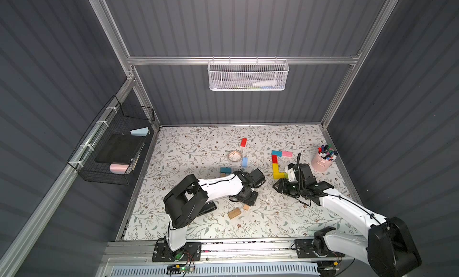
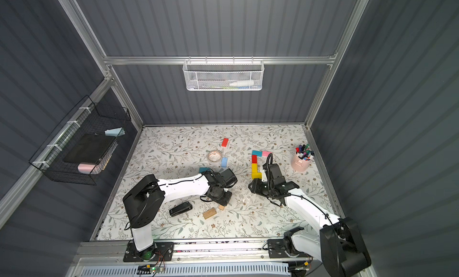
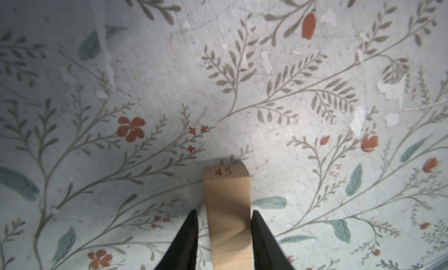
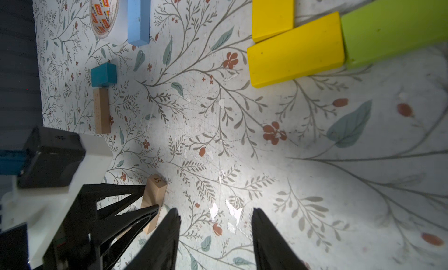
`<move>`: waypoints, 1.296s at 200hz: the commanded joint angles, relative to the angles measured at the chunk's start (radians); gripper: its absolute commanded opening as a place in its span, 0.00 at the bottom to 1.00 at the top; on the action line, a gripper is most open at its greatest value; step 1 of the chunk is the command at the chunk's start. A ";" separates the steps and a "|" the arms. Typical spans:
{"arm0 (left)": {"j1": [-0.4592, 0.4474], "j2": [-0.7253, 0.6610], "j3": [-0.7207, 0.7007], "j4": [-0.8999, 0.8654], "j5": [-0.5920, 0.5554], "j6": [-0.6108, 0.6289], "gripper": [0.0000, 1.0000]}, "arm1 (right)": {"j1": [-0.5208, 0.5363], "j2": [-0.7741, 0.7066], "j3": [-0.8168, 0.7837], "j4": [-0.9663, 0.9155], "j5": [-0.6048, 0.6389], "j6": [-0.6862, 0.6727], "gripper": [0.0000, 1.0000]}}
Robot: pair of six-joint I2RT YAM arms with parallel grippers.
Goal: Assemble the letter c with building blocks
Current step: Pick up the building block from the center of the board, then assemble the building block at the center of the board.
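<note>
Six blocks already form a C just ahead of the right pincer (image 4: 215,232). A teal block (image 1: 276,153) and a pink block (image 1: 287,153) make the far arm. A red block (image 1: 274,159) and a yellow block (image 1: 275,168) make the spine. A second yellow block (image 4: 295,50) and a lime green block (image 4: 392,26) make the arm nearest that pincer. Its jaws stand wide apart with nothing between them.

The left pincer (image 3: 223,213) sits low over a tan block (image 3: 226,184) marked 45, which lies flat on the table (image 3: 145,63) between its jaws. One jaw seems to touch the wood, but a sliver of table shows beside the other, so I judge the block straddled, not clamped.

By my reading the letter is nearly finished. What seems left is carrying this tan block across, perhaps to lengthen an arm. A loose red block (image 1: 243,142) and a light blue block (image 1: 244,162) lie well beyond the left pincer, unused.
</note>
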 commanded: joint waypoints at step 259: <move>0.396 -0.319 -0.295 0.036 0.035 -0.099 0.12 | 0.084 0.181 0.047 0.110 -0.118 0.041 0.49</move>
